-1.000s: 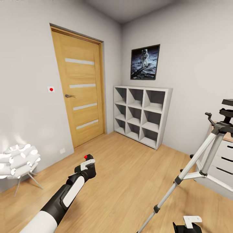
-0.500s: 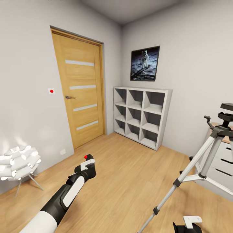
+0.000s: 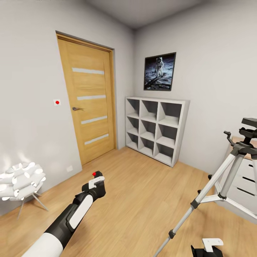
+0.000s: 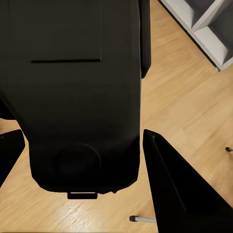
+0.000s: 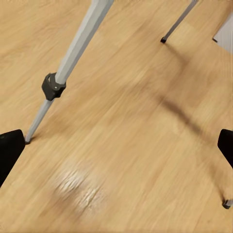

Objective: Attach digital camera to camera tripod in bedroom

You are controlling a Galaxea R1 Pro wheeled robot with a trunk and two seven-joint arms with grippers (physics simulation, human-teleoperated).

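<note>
The left gripper (image 4: 80, 145) has its two black fingers (image 4: 165, 179) spread around the small black boxy digital camera (image 4: 73, 92), which fills the gap between them; its red top mark shows in the head view (image 3: 94, 174). Whether the pads press its sides I cannot tell.

The right gripper (image 5: 116, 145) has its fingertips (image 5: 9, 148) spread wide with nothing between them, above bare light wood floor (image 5: 121, 126). One silver telescopic leg of the tall camera tripod (image 3: 228, 167) slants past the near fingertip, its black joint (image 5: 52, 86) just beyond.

Open floor lies ahead of the left fingers, toward the white nine-cube shelf (image 3: 156, 126) and oak door (image 3: 89, 103).

Since a second ago the tripod head sits lower in the head view, as does the whole room, so the camera has tilted; both arms are unchanged.
</note>
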